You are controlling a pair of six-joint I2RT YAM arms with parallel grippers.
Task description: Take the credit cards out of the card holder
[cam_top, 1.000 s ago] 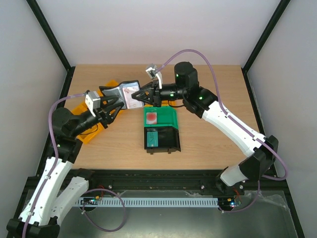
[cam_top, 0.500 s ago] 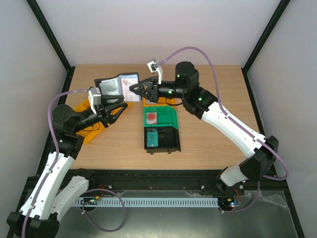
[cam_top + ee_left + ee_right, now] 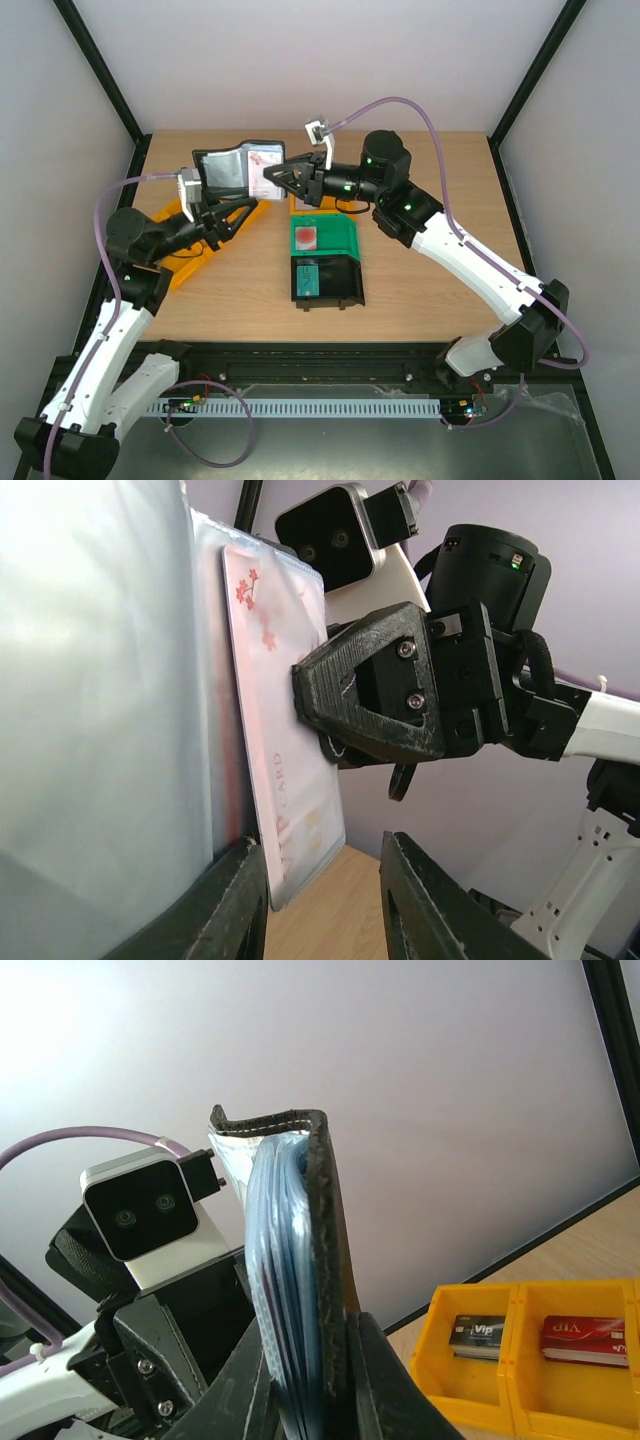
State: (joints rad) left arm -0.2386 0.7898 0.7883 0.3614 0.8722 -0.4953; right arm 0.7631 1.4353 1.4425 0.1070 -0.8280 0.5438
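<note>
The card holder, a black wallet with blue-grey sleeves, is held open and upright in the air at the back left. My right gripper is shut on its right half; the right wrist view shows the wallet edge-on between the fingers. A pale pink card marked VIP CARD sits in a sleeve, with a red edge behind it. My left gripper is open just below the wallet, its jaws around the card's lower corner. A red card lies in a yellow bin.
Yellow bins lie under the left arm; one holds a black Vip card. A green bin holds a pale card with a red spot. A black bin holds a teal card.
The wallet has been lifted up and to the left with my right gripper. My left gripper has barely moved.
</note>
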